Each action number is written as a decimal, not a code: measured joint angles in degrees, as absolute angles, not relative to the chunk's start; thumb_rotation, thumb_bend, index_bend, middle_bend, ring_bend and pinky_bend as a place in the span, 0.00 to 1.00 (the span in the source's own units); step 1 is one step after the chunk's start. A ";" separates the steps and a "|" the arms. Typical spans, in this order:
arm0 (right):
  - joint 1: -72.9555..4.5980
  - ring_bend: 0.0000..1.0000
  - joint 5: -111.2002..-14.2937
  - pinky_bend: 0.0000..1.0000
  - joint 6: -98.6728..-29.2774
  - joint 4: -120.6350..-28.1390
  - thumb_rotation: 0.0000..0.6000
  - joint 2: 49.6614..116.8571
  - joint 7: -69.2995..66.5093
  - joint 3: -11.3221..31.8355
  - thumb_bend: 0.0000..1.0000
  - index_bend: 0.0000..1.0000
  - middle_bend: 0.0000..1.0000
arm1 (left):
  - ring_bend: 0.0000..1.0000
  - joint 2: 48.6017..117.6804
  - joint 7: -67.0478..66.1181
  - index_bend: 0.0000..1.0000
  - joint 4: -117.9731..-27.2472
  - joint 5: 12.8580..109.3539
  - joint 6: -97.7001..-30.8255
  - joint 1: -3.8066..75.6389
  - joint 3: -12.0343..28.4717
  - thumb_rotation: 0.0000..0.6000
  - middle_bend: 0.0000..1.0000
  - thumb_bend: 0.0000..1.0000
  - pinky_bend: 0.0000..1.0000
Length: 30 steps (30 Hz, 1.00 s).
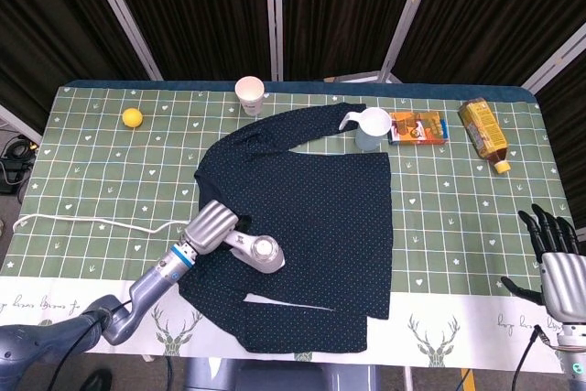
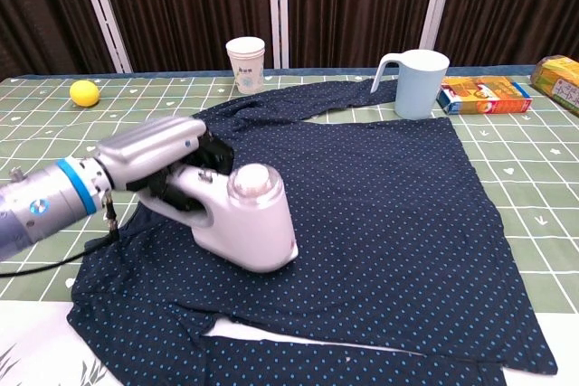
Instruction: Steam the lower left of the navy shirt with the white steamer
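Observation:
The navy dotted shirt (image 1: 311,217) (image 2: 380,196) lies flat across the middle of the table, hem toward the right. My left hand (image 1: 210,227) (image 2: 154,153) grips the handle of the white steamer (image 1: 259,252) (image 2: 242,221), whose base rests on the shirt's lower left area. A white cord (image 1: 82,220) trails left from the steamer. My right hand (image 1: 552,254) hangs open off the table's right front corner, holding nothing, and only the head view shows it.
Along the back stand a paper cup (image 1: 250,94) (image 2: 245,63), a pale blue mug (image 1: 371,127) (image 2: 417,82), an orange box (image 1: 418,126) (image 2: 484,94) and a lying bottle (image 1: 483,133). A yellow ball (image 1: 133,117) (image 2: 84,92) sits at the far left.

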State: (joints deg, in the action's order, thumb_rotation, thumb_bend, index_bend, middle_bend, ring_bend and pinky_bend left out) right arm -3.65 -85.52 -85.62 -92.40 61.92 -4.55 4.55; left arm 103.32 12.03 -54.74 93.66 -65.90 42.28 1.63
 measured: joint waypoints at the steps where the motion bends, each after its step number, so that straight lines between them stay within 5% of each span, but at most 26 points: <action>1: -3.69 0.00 -85.47 0.00 -85.55 -92.38 1.00 61.93 -4.56 4.57 0.00 0.00 0.00 | 0.85 103.35 12.20 0.92 -54.26 93.30 -65.93 42.51 2.24 1.00 0.91 0.55 1.00; 15: -4.15 0.00 -84.88 0.00 -84.59 -92.16 1.00 62.20 -4.26 4.70 0.00 0.00 0.00 | 0.85 108.81 15.23 0.92 -41.76 88.60 -62.69 46.15 7.29 1.00 0.91 0.55 1.00; 30: -3.92 0.00 -84.70 0.00 -84.79 -92.03 1.00 61.69 -5.90 4.83 0.00 0.00 0.00 | 0.85 114.93 18.51 0.92 -34.27 88.94 -61.05 46.77 4.74 1.00 0.91 0.55 1.00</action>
